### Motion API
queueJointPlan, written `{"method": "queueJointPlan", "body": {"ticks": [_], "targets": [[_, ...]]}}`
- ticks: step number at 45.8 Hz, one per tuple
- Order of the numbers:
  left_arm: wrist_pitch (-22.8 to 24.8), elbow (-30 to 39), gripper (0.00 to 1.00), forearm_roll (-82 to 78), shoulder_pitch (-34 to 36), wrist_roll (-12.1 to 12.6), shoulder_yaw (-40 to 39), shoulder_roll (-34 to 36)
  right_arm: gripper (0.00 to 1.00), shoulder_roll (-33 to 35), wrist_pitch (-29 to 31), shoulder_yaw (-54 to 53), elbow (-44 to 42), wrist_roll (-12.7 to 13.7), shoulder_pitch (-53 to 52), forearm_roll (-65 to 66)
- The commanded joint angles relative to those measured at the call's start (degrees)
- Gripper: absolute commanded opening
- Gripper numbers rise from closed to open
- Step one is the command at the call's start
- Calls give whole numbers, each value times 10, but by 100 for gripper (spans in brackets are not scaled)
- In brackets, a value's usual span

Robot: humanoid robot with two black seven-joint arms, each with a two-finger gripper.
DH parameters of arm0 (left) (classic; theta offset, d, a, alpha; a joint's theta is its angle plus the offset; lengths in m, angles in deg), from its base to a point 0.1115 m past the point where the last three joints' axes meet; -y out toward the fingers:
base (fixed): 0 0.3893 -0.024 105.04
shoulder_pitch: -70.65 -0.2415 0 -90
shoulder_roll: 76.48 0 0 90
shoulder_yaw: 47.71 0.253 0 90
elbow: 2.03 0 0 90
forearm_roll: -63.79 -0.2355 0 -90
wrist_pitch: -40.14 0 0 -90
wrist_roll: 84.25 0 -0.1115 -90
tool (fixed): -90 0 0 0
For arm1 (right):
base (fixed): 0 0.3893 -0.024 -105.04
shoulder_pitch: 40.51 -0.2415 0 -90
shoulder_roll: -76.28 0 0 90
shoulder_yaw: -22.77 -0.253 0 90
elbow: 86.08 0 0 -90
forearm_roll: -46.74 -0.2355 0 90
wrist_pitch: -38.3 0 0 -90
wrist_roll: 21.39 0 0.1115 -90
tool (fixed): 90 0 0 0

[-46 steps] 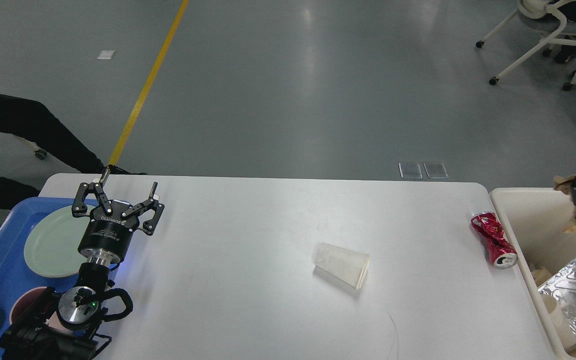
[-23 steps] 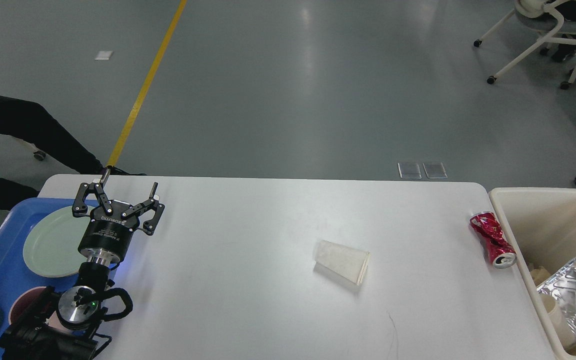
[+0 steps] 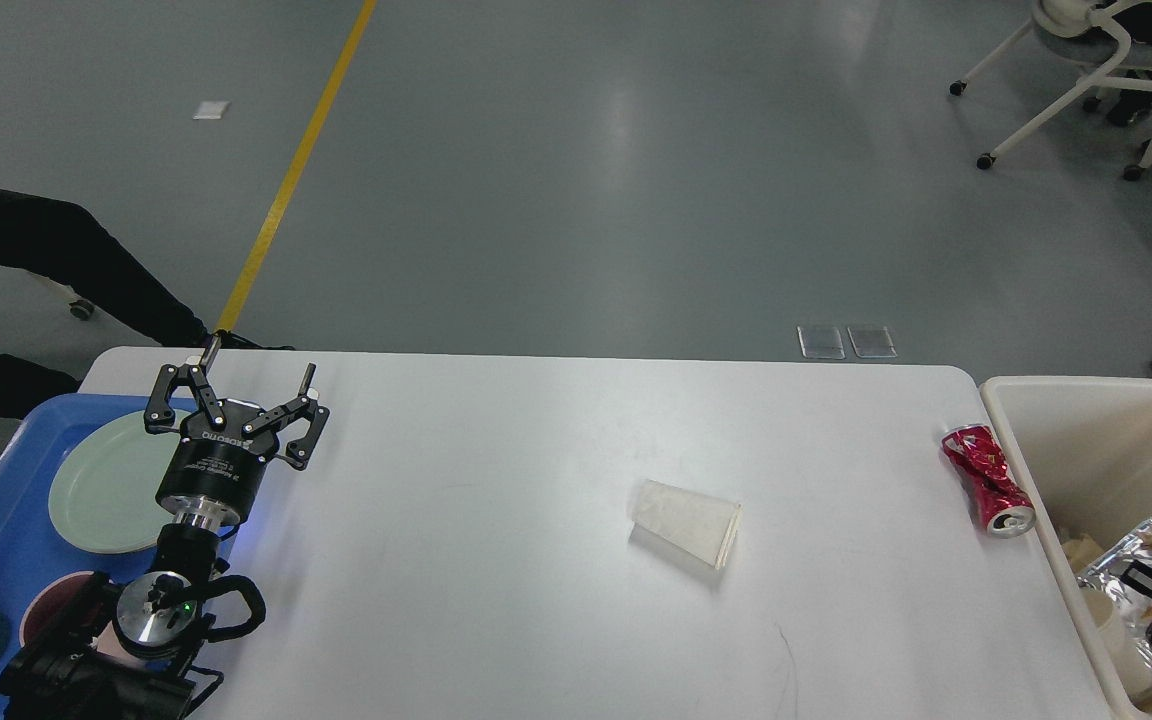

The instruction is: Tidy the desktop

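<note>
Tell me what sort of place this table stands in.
Probably an indoor lab or workshop hall: a wide grey sealed floor with a yellow painted line, and wheeled office chairs standing off beyond the white desktop.

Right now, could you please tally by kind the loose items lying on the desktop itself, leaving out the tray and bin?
Cups: 1, the cup on its side
Cans: 1, the crushed can
Total: 2 on the desktop

White "ROBOTIQ" lettering, seen upside down, stands on the left pincer's (image 3: 241,392) black body.
</note>
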Motion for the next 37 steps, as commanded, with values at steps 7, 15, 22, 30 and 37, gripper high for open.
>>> {"method": "queueJointPlan", "body": {"ticks": [7,15,22,30,37], "targets": [[0,0,97,0,0,0,0,0,100,-10,-14,1,3,-1,5,1],[-1,0,97,0,0,0,0,0,100,-10,-15,1,4,-1,7,1],[0,0,97,0,0,0,0,0,100,-6,-15,1,4,-1,8,1],[0,0,97,0,0,0,0,0,100,1,-2,4,10,0,0,3],[0,0,97,0,0,0,0,0,100,53,36,8,65,1,-63,11]]}}
